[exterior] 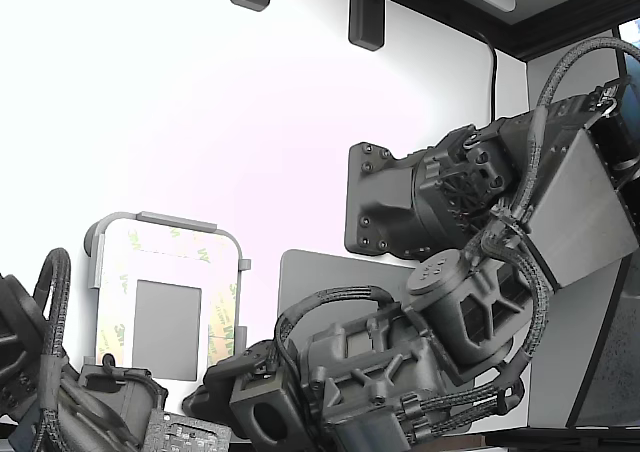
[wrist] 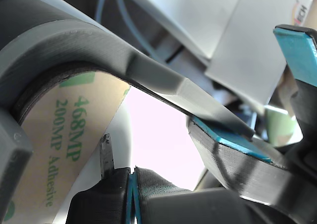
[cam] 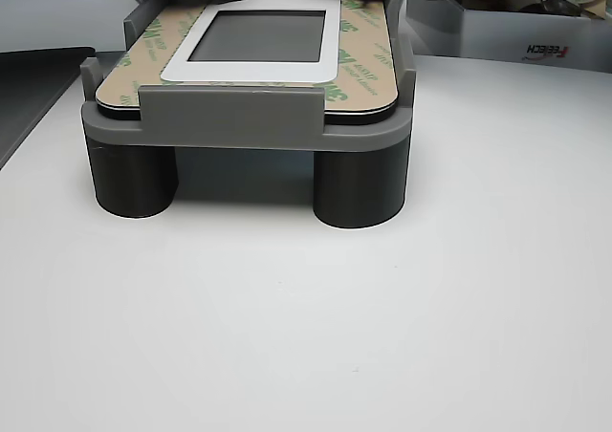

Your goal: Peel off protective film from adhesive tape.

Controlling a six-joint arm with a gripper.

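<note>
From the exterior view, the white glossy tabletop (exterior: 200, 122) is washed out by hard overhead light, nearly featureless, while my dark arm reads as a low-detail mass. Through my wrist view, the tan paper liner printed with green "468MP" lettering (wrist: 64, 149) is sharp, but the pale boxes behind it are soft and out of focus, and the gap between is blown white. In the other view, the light is even; the grey raised plastic holder (cam: 239, 126) casts a soft shadow beneath itself.
</note>
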